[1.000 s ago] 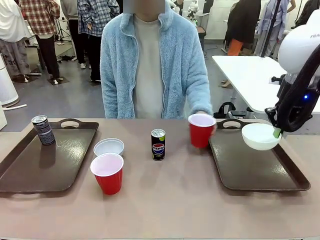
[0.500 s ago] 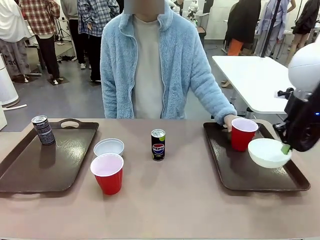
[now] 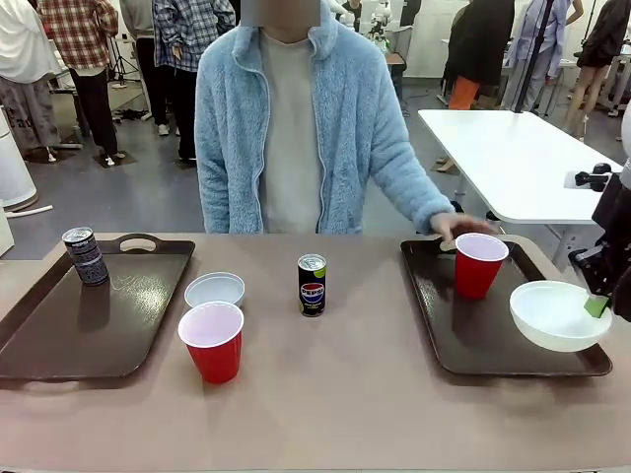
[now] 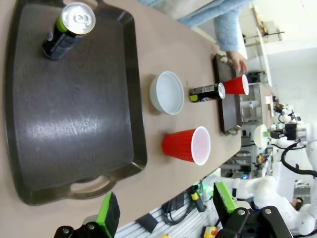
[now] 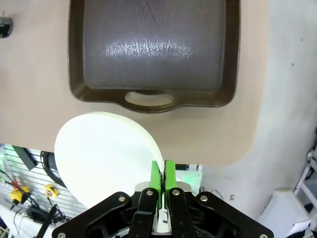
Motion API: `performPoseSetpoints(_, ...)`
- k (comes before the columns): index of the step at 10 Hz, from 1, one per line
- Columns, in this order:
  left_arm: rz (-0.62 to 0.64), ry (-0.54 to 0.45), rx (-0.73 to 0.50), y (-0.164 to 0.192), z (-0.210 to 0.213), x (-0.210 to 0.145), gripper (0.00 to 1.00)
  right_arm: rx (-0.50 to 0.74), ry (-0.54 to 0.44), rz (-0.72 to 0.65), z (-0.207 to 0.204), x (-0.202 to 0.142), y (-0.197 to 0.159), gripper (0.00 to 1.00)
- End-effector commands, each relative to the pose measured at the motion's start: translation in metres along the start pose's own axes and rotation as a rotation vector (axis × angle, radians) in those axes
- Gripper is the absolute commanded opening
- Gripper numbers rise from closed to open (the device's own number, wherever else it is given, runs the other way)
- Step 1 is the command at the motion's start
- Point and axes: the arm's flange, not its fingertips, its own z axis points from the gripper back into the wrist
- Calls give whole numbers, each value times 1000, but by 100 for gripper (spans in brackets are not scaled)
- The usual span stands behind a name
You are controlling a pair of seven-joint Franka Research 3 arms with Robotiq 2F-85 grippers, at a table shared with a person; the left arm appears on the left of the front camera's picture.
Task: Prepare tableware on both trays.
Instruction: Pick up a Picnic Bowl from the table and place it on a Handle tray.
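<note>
front: fixed at the near edge of the table (image 3: 335, 404), facing the person (image 3: 296, 128) across it, tilted slightly down | left wrist: high, rolled sideways, looking down over the left tray (image 4: 74, 124) toward the far-off right tray (image 4: 228, 116) | right wrist: close, straight down on right tray | shared: all three show right tray; front and left wrist share left tray

Tan table (image 3: 325, 394) with trays and loose tableware.
Left tray (image 3: 89, 315) and right tray (image 3: 483, 340) lie at its ends; between them stand a bowl (image 3: 215, 290), a cup (image 3: 212, 341) just in front of it, and a can (image 3: 312, 285).
</note>
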Motion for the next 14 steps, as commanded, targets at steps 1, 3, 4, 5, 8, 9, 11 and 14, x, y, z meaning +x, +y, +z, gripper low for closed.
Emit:
performPoseSetpoints(1,-10,-6,-24,1,0,0,100,23,-15,-16,-10,26,-1,4)
performPoseSetpoints(3,-10,-6,-24,1,0,0,100,72,-38,-38,-37,61,0,4)
performPoseSetpoints(4,-10,-6,-24,1,0,0,100,95,-21,-43,-51,74,-2,4)
performPoseSetpoints(5,-10,-6,-24,1,0,0,100,116,-19,-51,-64,88,-3,4)
performPoseSetpoints(8,-10,-6,-24,1,0,0,100,145,0,-61,-97,114,-9,4)
performPoseSetpoints(9,-10,-6,-24,1,0,0,100,145,21,-71,-104,117,-9,4)
performPoseSetpoints(11,-10,-6,-24,1,0,0,100,146,19,-76,-112,125,-11,4)
performPoseSetpoints(14,-10,-6,-24,1,0,0,100,128,36,-61,-112,125,-9,61)
